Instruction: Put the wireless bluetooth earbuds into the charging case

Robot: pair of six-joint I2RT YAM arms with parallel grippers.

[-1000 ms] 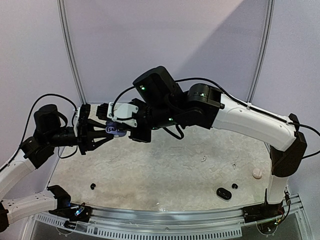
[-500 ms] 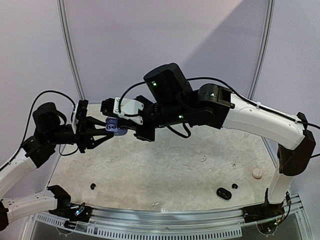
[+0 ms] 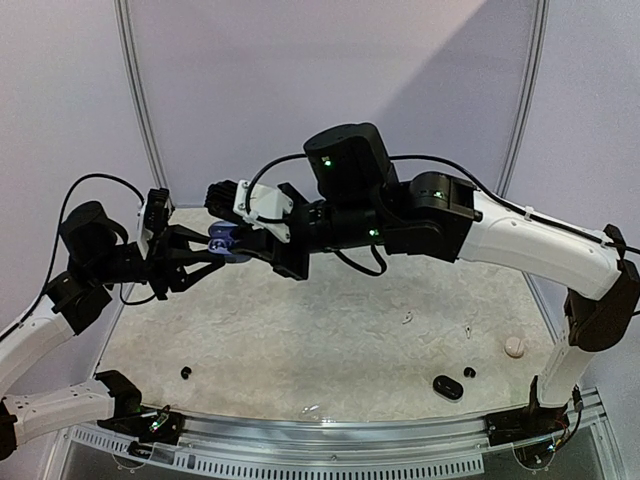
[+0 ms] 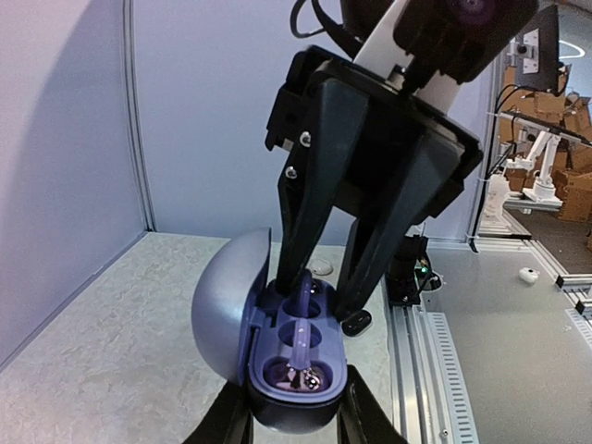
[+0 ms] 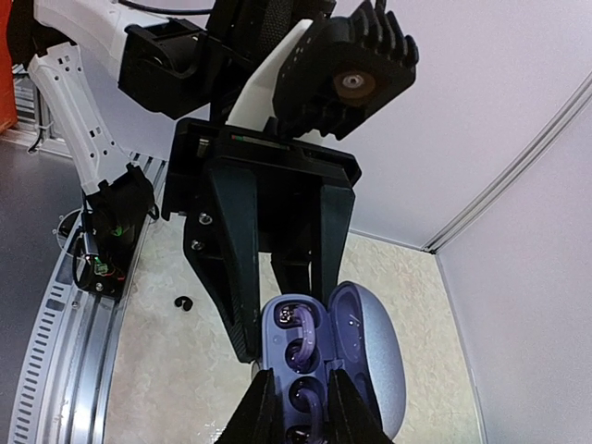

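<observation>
Wrist views show earbuds inside open charging case; overhead hides them.

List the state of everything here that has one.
charging case: lid open, held off the table.
purple earbud: sitting in the charging case.
left gripper: shut on the charging case.
right gripper: open, straddling the purple earbud.
black earbud: loose on the table.
black case: on the table, seemingly shut.

Pale table, loose earbuds, black case
</observation>
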